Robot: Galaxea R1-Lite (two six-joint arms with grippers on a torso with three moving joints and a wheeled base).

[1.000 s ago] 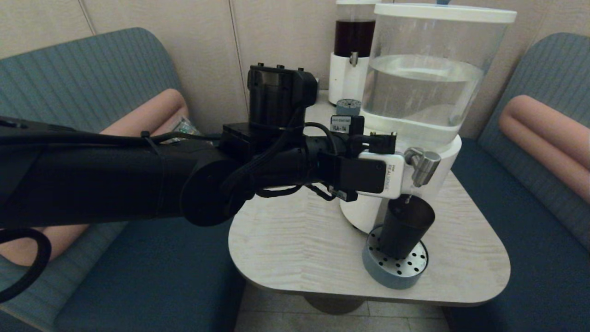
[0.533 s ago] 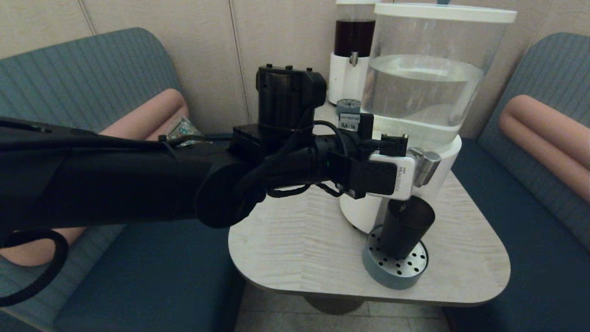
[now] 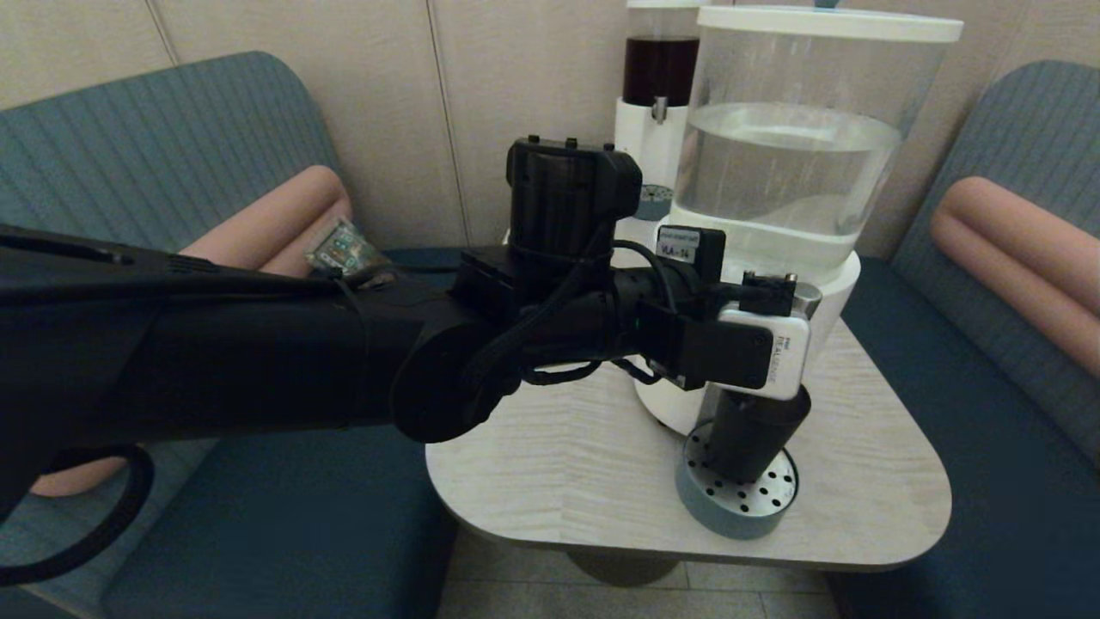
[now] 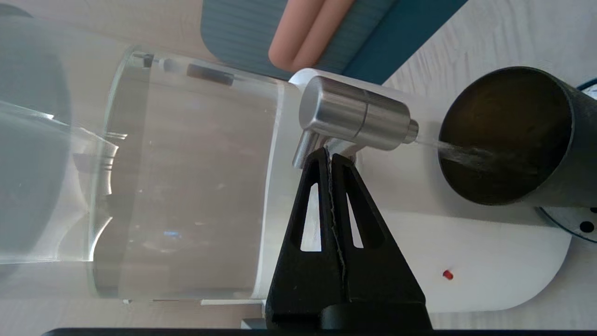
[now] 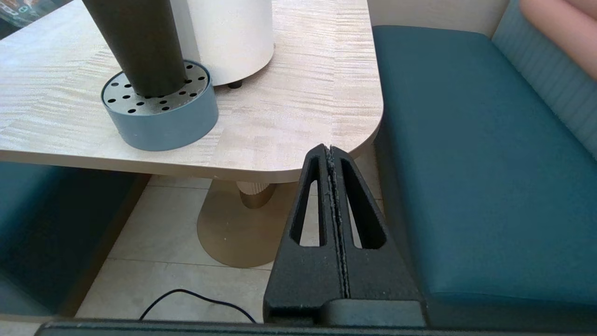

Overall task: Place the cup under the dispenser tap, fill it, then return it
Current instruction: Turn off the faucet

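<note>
Near the tabletop (image 3: 559, 464) front edge, cup (image 3: 748, 434) on drip tray (image 3: 730, 507), catching water. Left claw (image 4: 330, 154) closed against dispenser tap (image 4: 354, 119). Right claw (image 5: 330, 151) closed, empty, beside the teal bench (image 5: 475, 154).

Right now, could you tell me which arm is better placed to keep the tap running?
The left. Its gripper, fingers shut, presses against the dispenser tap while water streams into the cup. The right gripper hangs beside the table, away from the tap.
</note>
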